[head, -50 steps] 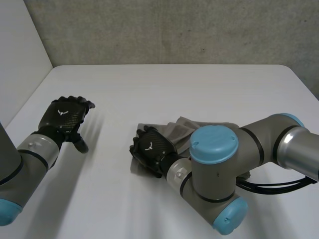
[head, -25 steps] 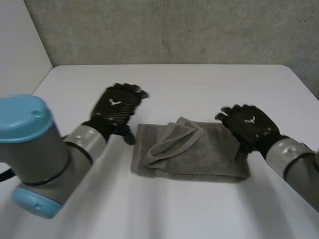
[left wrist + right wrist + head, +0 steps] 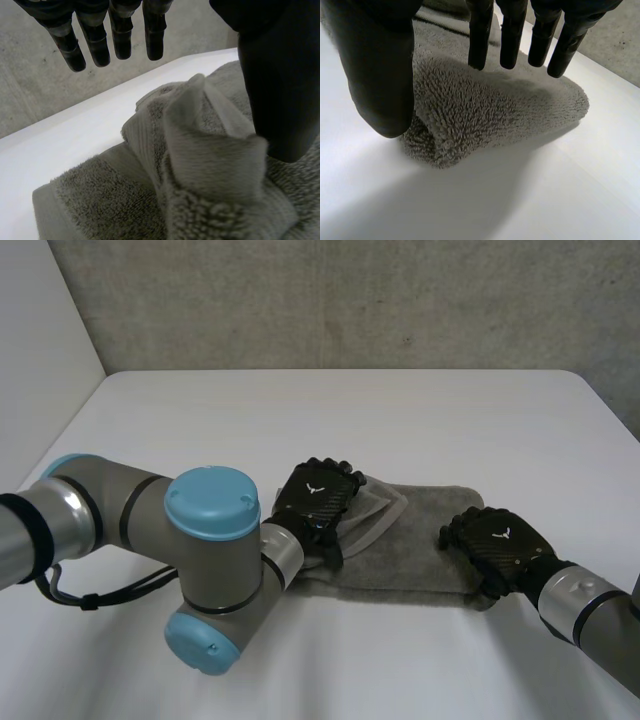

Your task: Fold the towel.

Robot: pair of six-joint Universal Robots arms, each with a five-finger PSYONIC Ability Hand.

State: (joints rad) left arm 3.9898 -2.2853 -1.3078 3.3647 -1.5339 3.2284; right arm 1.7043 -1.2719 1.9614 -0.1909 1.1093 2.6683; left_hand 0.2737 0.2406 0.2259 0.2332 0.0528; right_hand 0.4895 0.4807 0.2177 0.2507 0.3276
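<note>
The towel (image 3: 420,540) lies flat on the white surface (image 3: 350,410), a little below and right of the frame's centre in the head view. It is a long grey band running left to right, and its left end is rumpled into a loose flap (image 3: 375,510) that lies askew on the layer beneath.

The left hand (image 3: 317,502) sits over that rumpled end, and the left arm crosses in from the lower left of the frame. In its wrist view the fingers (image 3: 120,35) are straight and spread and hang clear above the cloth. The thumb (image 3: 277,90) stands just beside the raised ridge of the flap (image 3: 210,165), and whether it touches the ridge cannot be told. Nothing is pinched, so the hand is open and empty. It is probably placed there because the crooked flap needs taking up or flattening before a clean fold can be made.

The right hand (image 3: 497,542) is at the towel's right end, in the lower right of the head view. Its wrist view shows straight fingers (image 3: 510,35) over a rounded corner (image 3: 485,115), with the thumb (image 3: 380,75) close beside the corner's edge. This hand is also open and holds nothing. It looks set to close on the corner or to pin that end down.

The fold is only partly made and is untidy. A likely next step is a grip at each end. Thick pile like this may bunch up rather than crease.
</note>
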